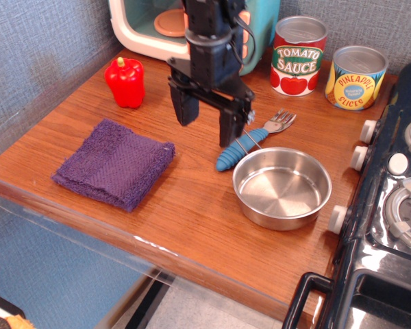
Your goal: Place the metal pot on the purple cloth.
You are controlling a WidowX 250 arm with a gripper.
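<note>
The metal pot, a shallow shiny steel pan, sits empty on the wooden counter at the right, its thin wire handle reaching up-left behind my gripper. The purple cloth, a folded fuzzy towel, lies flat at the left. My black gripper hangs open and empty above the counter between the two, just up-left of the pot and over the handle end. Its right finger stands in front of the wire loop.
A blue-handled fork lies just behind the pot. A red pepper stands at the back left, a toy microwave behind it. Tomato sauce and pineapple tins stand at the back right. A black stove borders the right edge.
</note>
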